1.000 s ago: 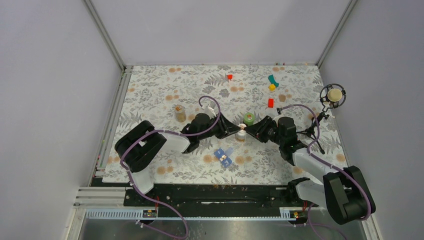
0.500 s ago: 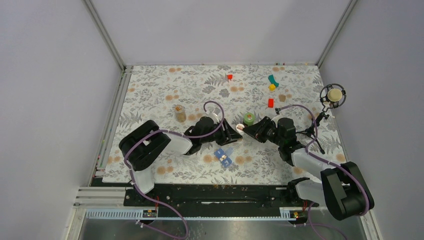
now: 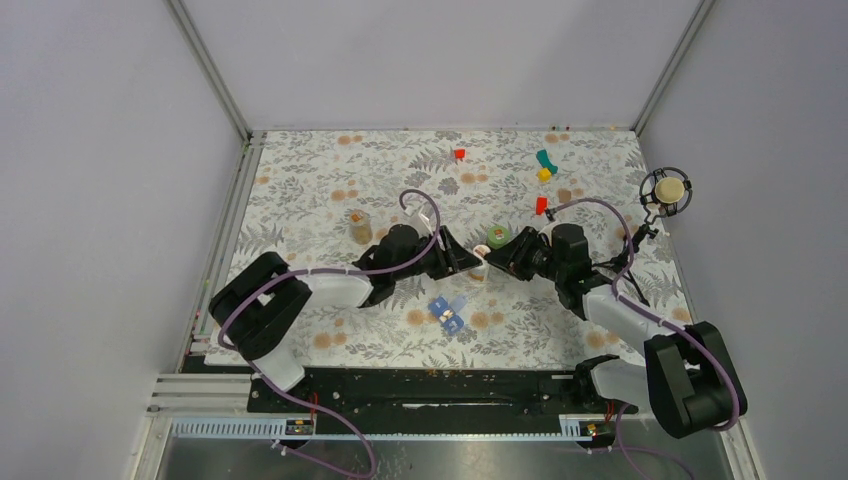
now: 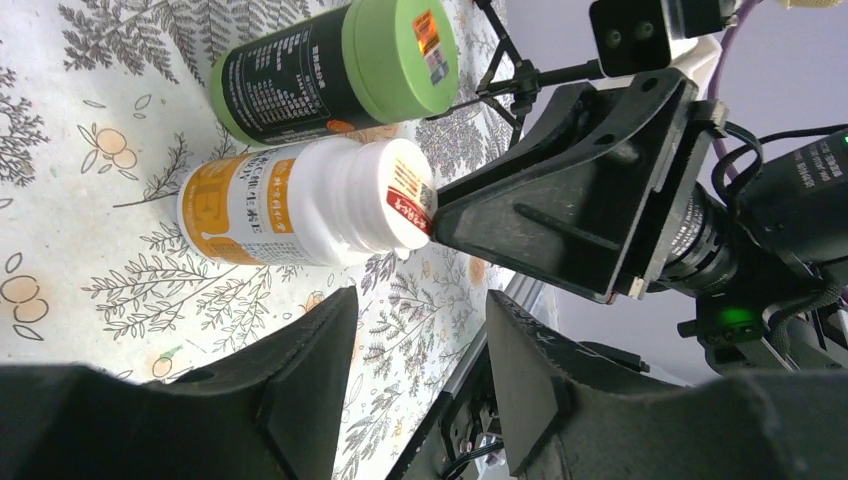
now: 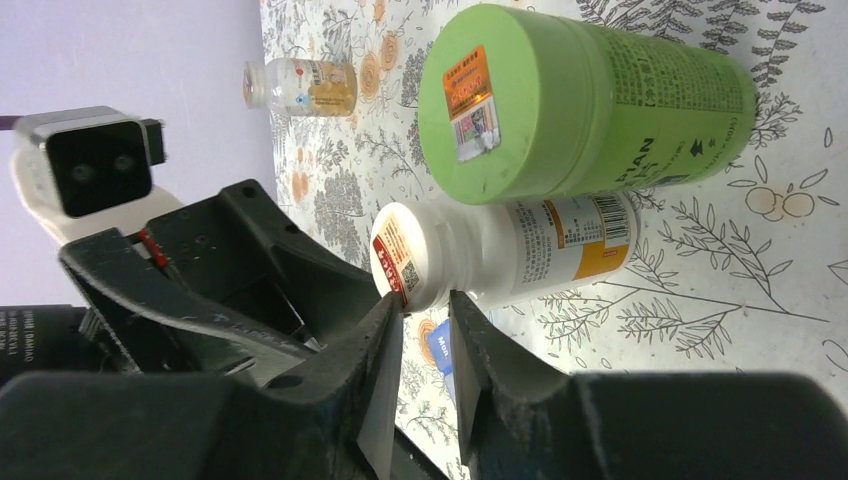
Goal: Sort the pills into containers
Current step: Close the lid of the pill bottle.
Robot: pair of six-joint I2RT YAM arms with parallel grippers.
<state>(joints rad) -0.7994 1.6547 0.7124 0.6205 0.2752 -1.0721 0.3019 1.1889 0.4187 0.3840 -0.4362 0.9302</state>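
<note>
A white bottle (image 3: 481, 270) with an orange label stands upright mid-table, and a green-capped bottle (image 3: 498, 237) stands just behind it. My left gripper (image 3: 468, 262) is on the white bottle's left. In its own wrist view the left gripper (image 4: 420, 300) is open and empty, a short way back from the white bottle (image 4: 300, 200). My right gripper (image 5: 425, 300) has its jaws narrowly apart, with the white cap's rim (image 5: 405, 250) at their tips; whether they grip it I cannot tell. The blue containers (image 3: 449, 312) lie nearer the arm bases. No loose pills show.
A small clear bottle (image 3: 360, 227) with amber contents stands to the left. Red blocks (image 3: 459, 154) (image 3: 541, 205), teal and yellow blocks (image 3: 545, 162) and a tan block (image 3: 565, 195) lie at the back. A microphone stand (image 3: 666, 188) is at the right edge.
My left gripper has opened and come off the white bottle. The right gripper stays at the bottle's cap, and its arm has shifted slightly toward the back.
</note>
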